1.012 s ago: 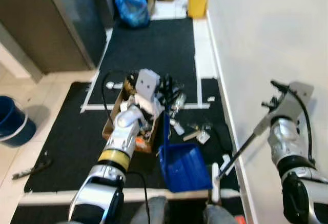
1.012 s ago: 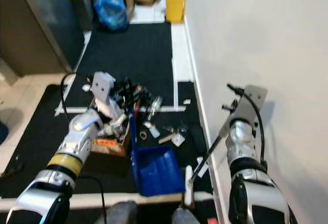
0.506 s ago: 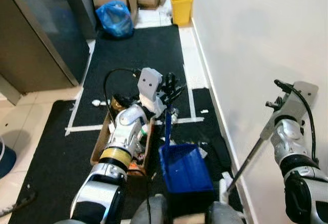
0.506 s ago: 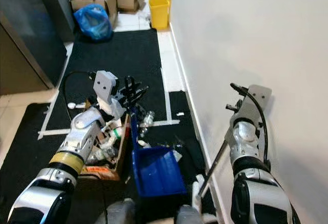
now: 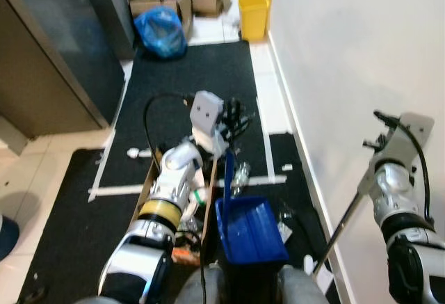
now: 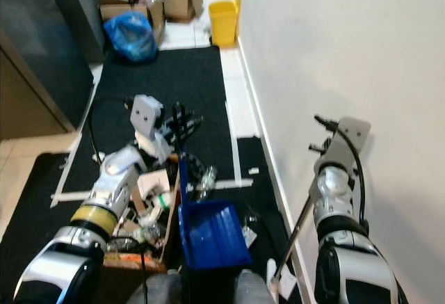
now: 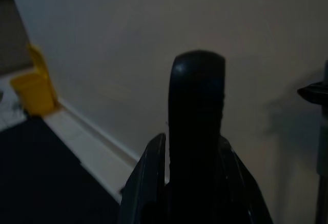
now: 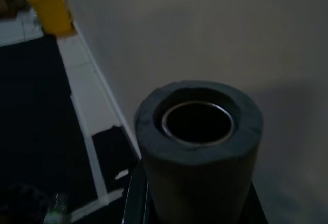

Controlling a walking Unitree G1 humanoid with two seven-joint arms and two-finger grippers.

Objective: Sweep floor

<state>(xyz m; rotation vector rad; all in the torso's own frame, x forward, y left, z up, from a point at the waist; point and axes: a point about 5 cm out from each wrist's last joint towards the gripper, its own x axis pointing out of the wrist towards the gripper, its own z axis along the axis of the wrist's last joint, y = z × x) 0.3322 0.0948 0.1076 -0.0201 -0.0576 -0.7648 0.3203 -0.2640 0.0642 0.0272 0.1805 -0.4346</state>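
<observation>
left gripper (image 5: 233,117) clamped on dustpan (image 5: 248,229) handle, pan standing near, mid-mat | right gripper (image 5: 386,152) clasping broom (image 5: 340,227) pole by right wall | debris (image 5: 240,176) just beyond pan | advice: lower pan lip flat to mat (image 5: 188,85), draw broom leftward in short strokes

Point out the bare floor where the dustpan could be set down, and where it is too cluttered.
Free: the black mat between the dark cabinet and the wall, up to the blue bag and yellow bin. Crowded: around the blue dustpan, the cardboard box of rubbish beside it and the litter by the white tape line.
</observation>
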